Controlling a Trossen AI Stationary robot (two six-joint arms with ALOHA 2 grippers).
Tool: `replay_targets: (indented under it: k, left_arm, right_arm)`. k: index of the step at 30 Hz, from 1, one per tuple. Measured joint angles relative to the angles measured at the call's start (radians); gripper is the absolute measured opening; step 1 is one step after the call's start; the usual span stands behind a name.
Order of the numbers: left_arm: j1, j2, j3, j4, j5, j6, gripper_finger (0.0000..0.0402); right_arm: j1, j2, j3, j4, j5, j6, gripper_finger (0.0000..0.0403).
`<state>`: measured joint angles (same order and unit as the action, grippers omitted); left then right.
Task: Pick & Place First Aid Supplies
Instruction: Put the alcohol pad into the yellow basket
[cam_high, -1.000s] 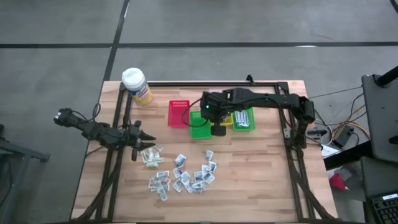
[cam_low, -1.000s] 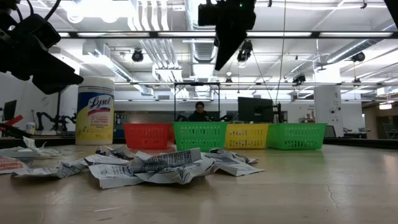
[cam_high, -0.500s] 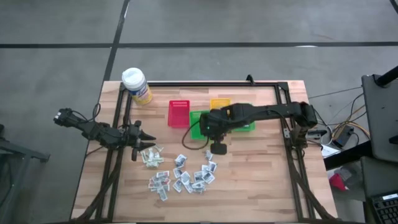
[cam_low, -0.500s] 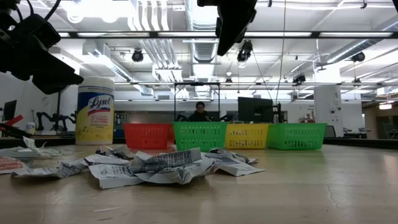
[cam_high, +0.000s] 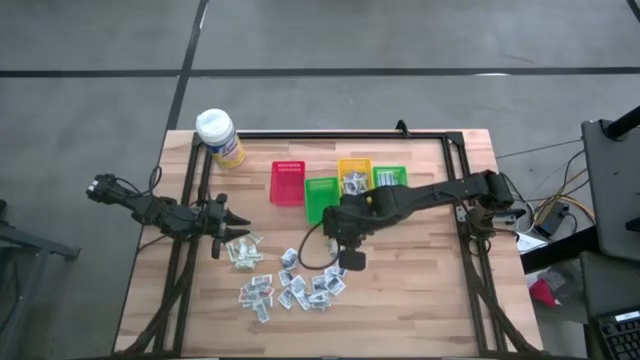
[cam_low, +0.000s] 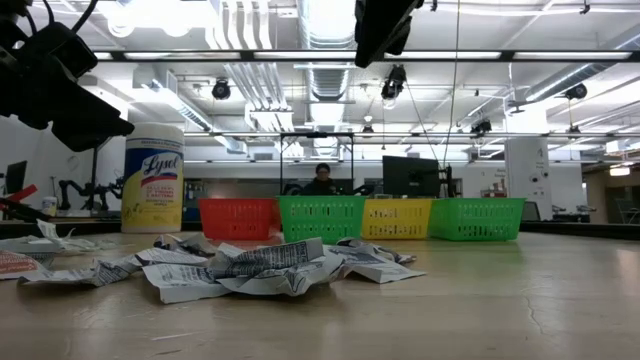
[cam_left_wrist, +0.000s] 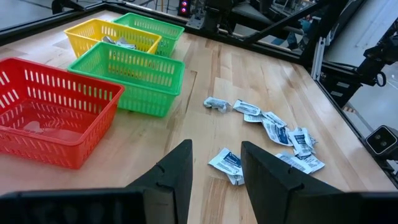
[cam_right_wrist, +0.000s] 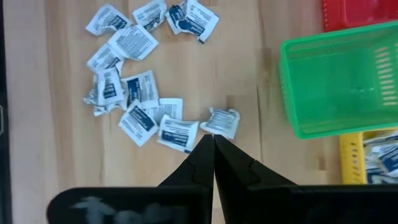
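The first aid supplies (cam_high: 295, 280) are small white packets with blue print. They lie flat and scattered on the wooden table (cam_high: 420, 290), toward its near side, and show again as the supplies (cam_right_wrist: 140, 93) and the supplies (cam_left_wrist: 280, 134) in the wrist views. My right gripper (cam_high: 350, 262) hangs shut and empty above the pile's right end, pointing steeply down; in its own view the right gripper (cam_right_wrist: 213, 149) is over a crumpled packet (cam_right_wrist: 221, 122). My left gripper (cam_left_wrist: 216, 167) waits open at the table's left, aimed across a loose packet (cam_left_wrist: 227, 163).
Four small bins stand in a row behind the pile: red (cam_high: 288, 182), green (cam_high: 322, 198), yellow (cam_high: 354, 172) holding packets, and green (cam_high: 390, 178). A yellow wipes canister (cam_high: 220, 138) stands at the far left corner. Black frame rails (cam_high: 470, 250) run along the table's sides.
My right gripper has swung from above the bins toward the table's near edge, until it hangs over the right end of the packet pile. It has rolled a little about its pointing line and stayed shut. The packets have not moved.
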<state>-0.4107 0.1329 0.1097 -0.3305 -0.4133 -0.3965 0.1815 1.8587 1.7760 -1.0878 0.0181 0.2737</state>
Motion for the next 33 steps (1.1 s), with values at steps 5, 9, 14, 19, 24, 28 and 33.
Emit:
replay_targets:
  k: [5, 9, 14, 19, 24, 28, 33]
  left_arm:
    - [0.000, 0.000, 0.000, 0.000, 0.000, 0.000, 0.0131]
    - [0.000, 0.000, 0.000, 0.000, 0.000, 0.000, 0.0131]
    - [0.000, 0.000, 0.000, 0.000, 0.000, 0.000, 0.0131]
    - [0.000, 0.000, 0.000, 0.000, 0.000, 0.000, 0.0131]
    - [0.000, 0.000, 0.000, -0.001, 0.000, 0.000, 0.0131]
    - [0.000, 0.000, 0.000, -0.002, 0.000, 0.001, 0.0131]
    - [0.000, 0.000, 0.000, -0.002, 0.000, 0.006, 0.0131]
  right_arm:
    - [0.019, 0.000, 0.000, 0.002, 0.000, 0.045, 0.0008]
    - [0.027, 0.000, 0.000, 0.002, 0.000, 0.067, 0.0008]
    - [0.031, 0.000, 0.000, 0.006, 0.000, 0.067, 0.0008]
    - [0.031, 0.003, -0.001, 0.036, -0.045, 0.064, 0.0009]
    - [0.036, 0.003, -0.007, 0.054, -0.053, 0.066, 0.0009]
    - [0.040, 0.003, -0.009, 0.055, -0.053, 0.068, 0.0009]
    - [0.049, 0.004, -0.010, 0.055, -0.053, 0.068, 0.0009]
